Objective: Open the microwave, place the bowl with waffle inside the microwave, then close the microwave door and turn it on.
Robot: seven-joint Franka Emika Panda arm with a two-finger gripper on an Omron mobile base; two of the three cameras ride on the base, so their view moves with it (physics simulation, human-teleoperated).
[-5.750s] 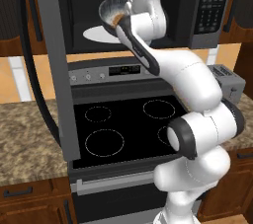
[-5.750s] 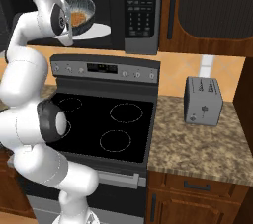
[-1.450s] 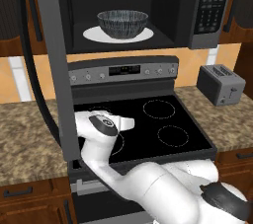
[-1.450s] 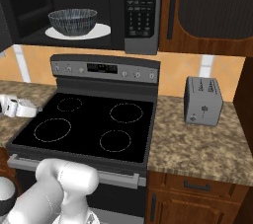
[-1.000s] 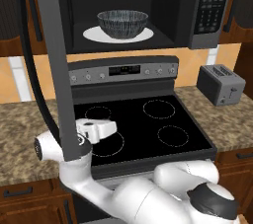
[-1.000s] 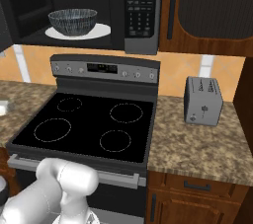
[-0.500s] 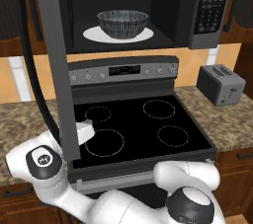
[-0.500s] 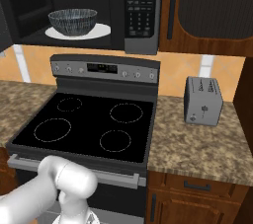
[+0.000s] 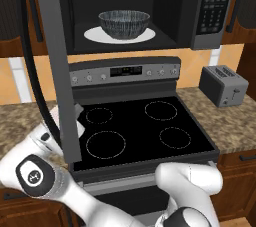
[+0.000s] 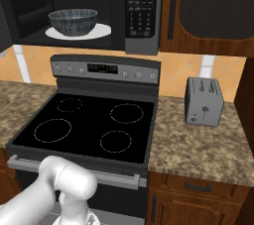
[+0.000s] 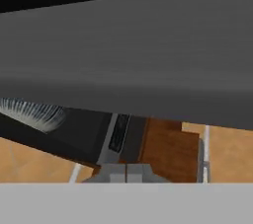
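hand view: the gripper [image 11: 126, 172] has its fingers pressed together, holding nothing, right under the microwave door [image 11: 128, 60]. the bowl [image 9: 124, 24] sits inside the microwave [image 9: 210, 11].

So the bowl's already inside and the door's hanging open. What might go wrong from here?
The arm is low at the microwave door, close behind its edge. A glancing push might slip off and leave the microwave ajar.

The closed gripper sits close under the door's grey frame, so it might scrape or snag there.

The bowl sits near the middle of the white plate; a hard slam might jolt it.
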